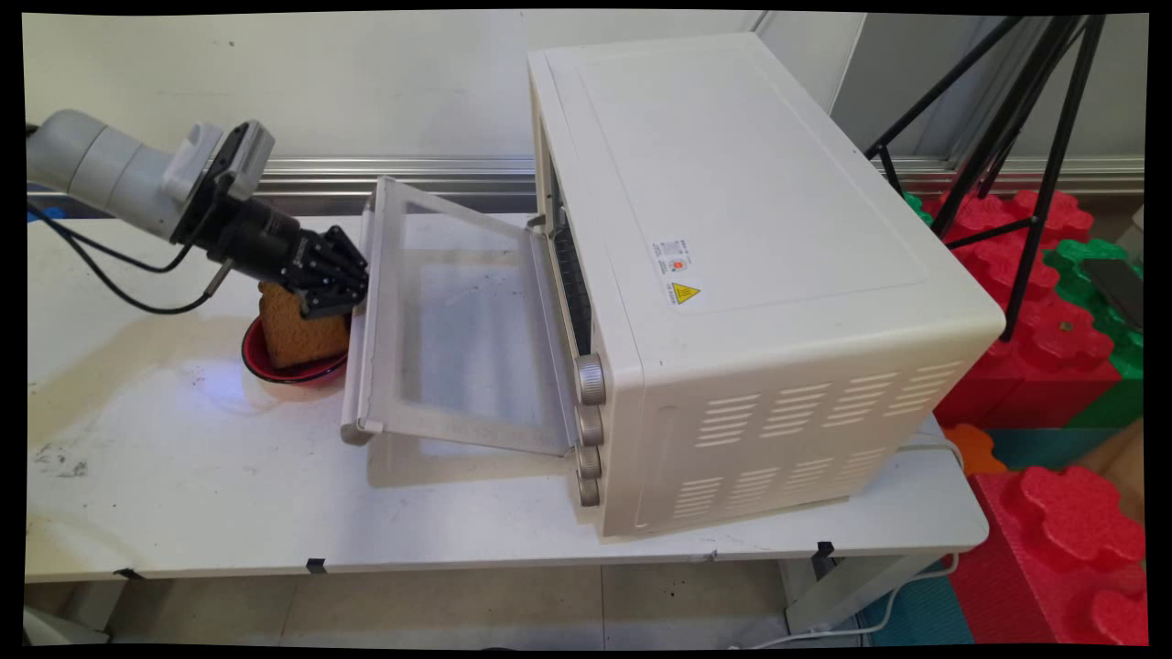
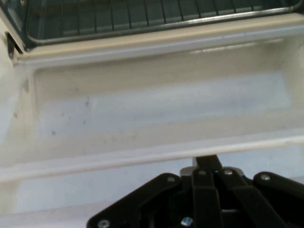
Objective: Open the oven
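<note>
My black gripper [image 1: 355, 286] is shut with nothing between its fingers, its tips at the free edge of the toaster oven's glass door [image 1: 458, 320]. The door hangs half open, tilted down toward the left. Just below and behind the gripper, a brown slice of bread [image 1: 295, 331] stands upright in a small red bowl [image 1: 275, 371] on the table. In the hand view the gripper [image 2: 208, 161] points at the door's cream rim [image 2: 142, 154], with the glass pane [image 2: 156, 109] beyond it and the oven's wire rack [image 2: 142, 19] at the top. The bread is out of the hand view.
The large cream toaster oven [image 1: 751, 229] fills the table's middle and right, with its knobs [image 1: 591, 380] down the front corner. A black tripod [image 1: 1035, 137] and red and green foam blocks [image 1: 1053, 339] stand beyond the table's right end. A black cable [image 1: 110, 284] hangs under the arm.
</note>
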`<state>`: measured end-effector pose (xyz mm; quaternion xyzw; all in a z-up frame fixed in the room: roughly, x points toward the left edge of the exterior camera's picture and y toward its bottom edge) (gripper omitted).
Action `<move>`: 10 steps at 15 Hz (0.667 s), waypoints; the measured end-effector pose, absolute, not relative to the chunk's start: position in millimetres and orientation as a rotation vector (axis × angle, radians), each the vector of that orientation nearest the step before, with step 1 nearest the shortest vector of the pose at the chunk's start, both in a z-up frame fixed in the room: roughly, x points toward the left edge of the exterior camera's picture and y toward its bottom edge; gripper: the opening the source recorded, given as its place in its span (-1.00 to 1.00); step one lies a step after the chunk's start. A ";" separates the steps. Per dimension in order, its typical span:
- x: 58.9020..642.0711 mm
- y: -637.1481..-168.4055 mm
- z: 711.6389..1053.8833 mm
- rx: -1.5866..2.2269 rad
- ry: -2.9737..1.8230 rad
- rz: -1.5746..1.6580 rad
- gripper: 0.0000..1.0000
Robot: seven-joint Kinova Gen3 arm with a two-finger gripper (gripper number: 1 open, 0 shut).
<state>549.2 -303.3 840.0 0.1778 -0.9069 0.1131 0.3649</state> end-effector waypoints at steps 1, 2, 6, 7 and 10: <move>551.2 -301.5 837.4 0.457 -2.337 0.291 -1.00; 552.8 -300.2 834.9 0.457 -2.342 0.291 -1.00; 562.5 -291.8 822.4 0.456 -2.366 0.294 -1.00; 564.7 -289.8 820.1 0.455 -2.371 0.294 -1.00; 568.9 -292.0 816.4 0.432 -2.383 0.288 -1.00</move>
